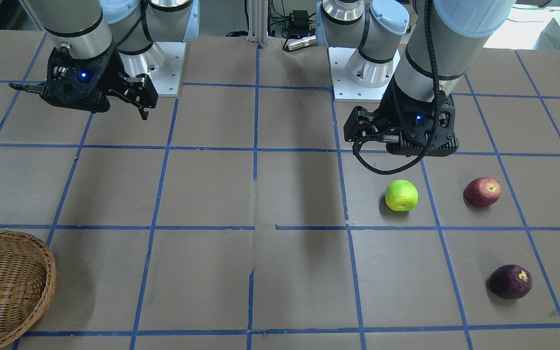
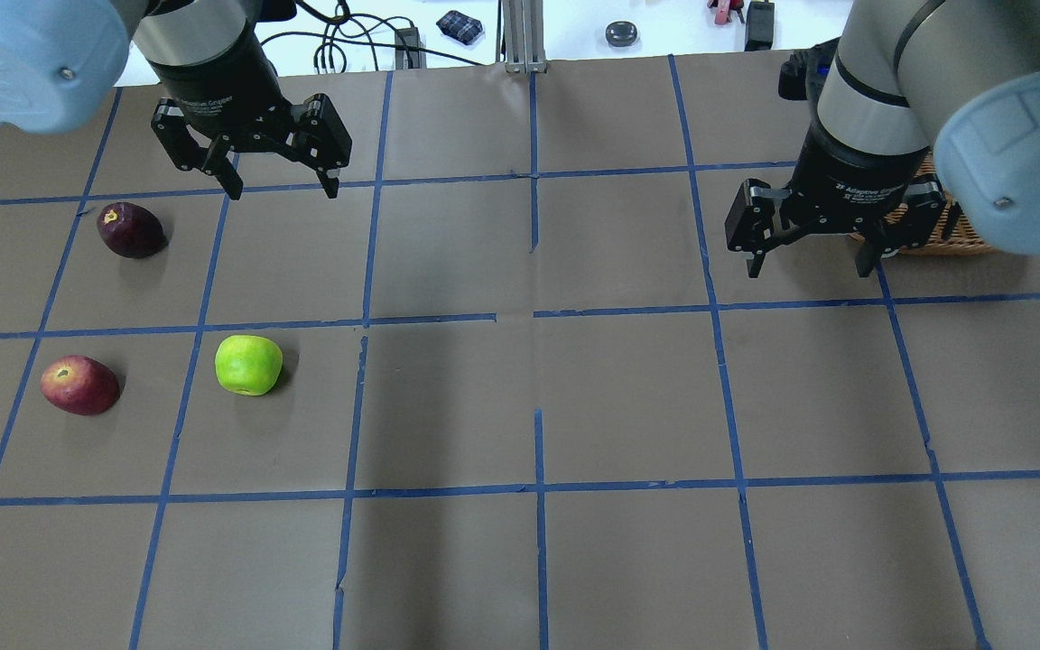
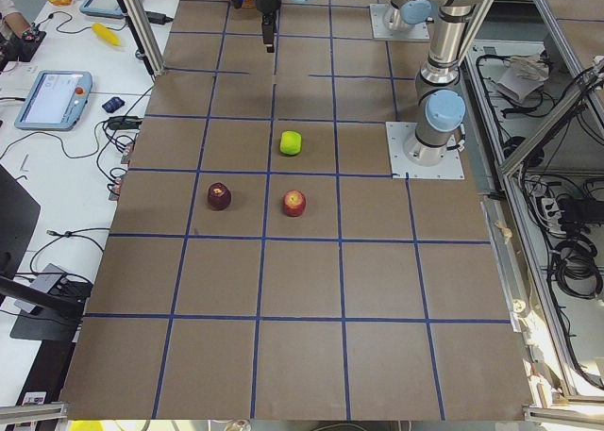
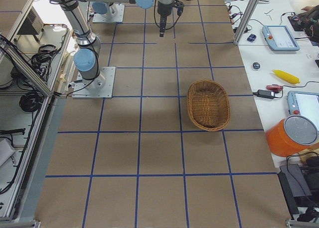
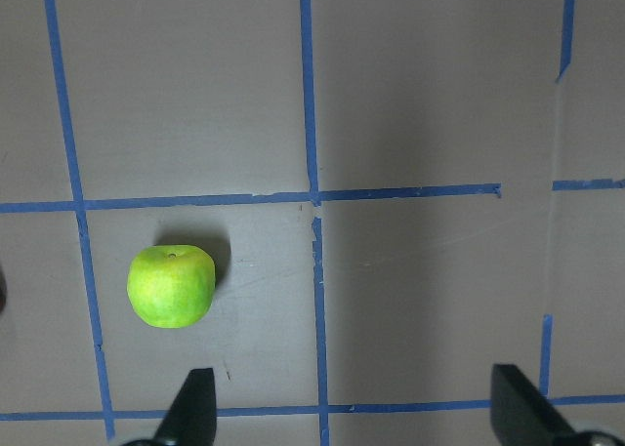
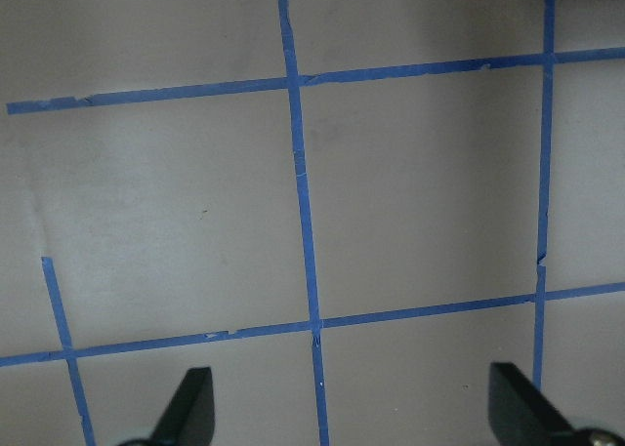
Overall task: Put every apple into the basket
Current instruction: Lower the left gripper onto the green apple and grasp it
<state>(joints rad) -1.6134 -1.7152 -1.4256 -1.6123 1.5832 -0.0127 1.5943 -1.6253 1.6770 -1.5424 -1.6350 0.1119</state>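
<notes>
Basket [image 1: 17,291] lies well apart from three apples [image 1: 401,195], all seemingly resting on table [image 1: 212,194].

Both arms point straight down; the left end effector [image 2: 283,183] and right end effector [image 2: 807,260] are spread wide, gripping nothing.

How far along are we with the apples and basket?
Done: nothing, the round woven wicker basket is empty. In hand: nothing, the left hand and right hand both hang open and empty. Left: the yellow-green apple, red apple and dark maroon apple, all on the brown table.
</notes>
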